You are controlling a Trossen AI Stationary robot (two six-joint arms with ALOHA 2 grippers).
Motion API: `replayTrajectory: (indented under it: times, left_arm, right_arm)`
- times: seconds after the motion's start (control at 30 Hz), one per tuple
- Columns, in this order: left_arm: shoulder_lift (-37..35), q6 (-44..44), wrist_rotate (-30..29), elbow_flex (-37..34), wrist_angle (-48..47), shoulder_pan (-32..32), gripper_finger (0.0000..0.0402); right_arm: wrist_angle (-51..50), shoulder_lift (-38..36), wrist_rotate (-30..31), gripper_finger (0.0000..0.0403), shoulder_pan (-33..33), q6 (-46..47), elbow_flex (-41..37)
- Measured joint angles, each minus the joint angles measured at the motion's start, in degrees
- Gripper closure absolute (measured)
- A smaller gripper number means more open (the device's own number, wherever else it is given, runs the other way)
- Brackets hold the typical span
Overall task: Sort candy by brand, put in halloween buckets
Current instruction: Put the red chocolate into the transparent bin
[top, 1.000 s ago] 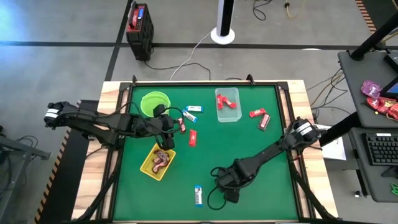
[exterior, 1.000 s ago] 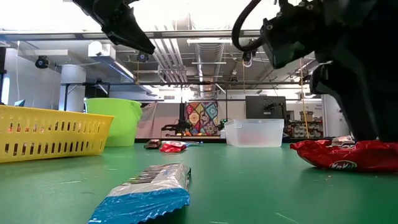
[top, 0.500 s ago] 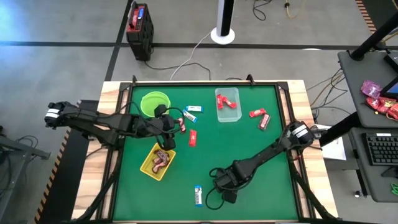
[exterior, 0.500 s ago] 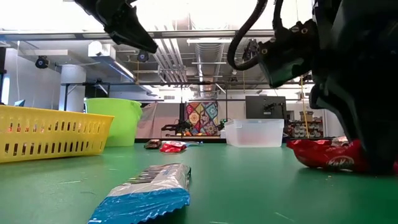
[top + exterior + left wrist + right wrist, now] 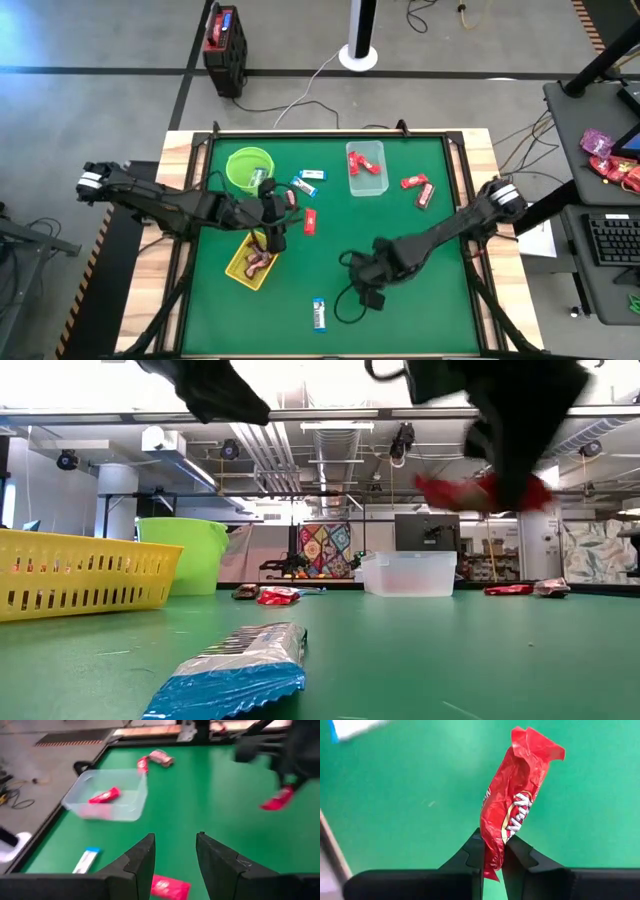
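Jaws of the right gripper (image 5: 492,851) clenched on a red candy bar (image 5: 512,815), now lifted off the desk (image 5: 420,320) at lower centre, ready for carrying to the clear tub (image 5: 366,168); left jaws part open and empty over the green mat.

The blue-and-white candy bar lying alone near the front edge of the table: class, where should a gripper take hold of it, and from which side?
Grip the blue-and-white candy bar across its narrow middle, coming straight down from above. It lies flat on the green table with bare mat all round, so fingers can straddle its long sides. The flattened crimped ends would likely give a poorer hold.
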Motion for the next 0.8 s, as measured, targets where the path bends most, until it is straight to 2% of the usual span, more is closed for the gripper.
replayTrajectory:
  times: [0.17,0.3,0.53,0.63,0.8]
  left_arm:
    - [2.1,-1.4,-0.2,0.0,2.8,-3.0,0.0274]
    - [3.3,-4.0,-0.2,0.0,5.8,-4.9,0.0275]
    - [3.8,-8.0,-0.2,0.0,7.4,-6.7,0.0275]
    - [3.8,-10.7,-0.2,0.0,7.1,-7.1,0.0275]
    - [3.8,-14.9,-0.2,0.0,5.8,-7.6,0.0275]
  right_arm:
    - [-3.9,-7.6,10.3,0.0372,-5.6,-6.6,0.0]
    - [-6.9,-11.7,16.9,0.0372,-13.9,-11.2,0.0]
    - [-6.6,-13.0,17.1,0.0372,-33.4,-19.3,0.0]
    - [-6.1,-12.0,16.8,0.0359,-41.4,-21.9,0.0]
    - [-3.5,-10.0,7.6,0.0314,-51.1,-26.8,-0.1]
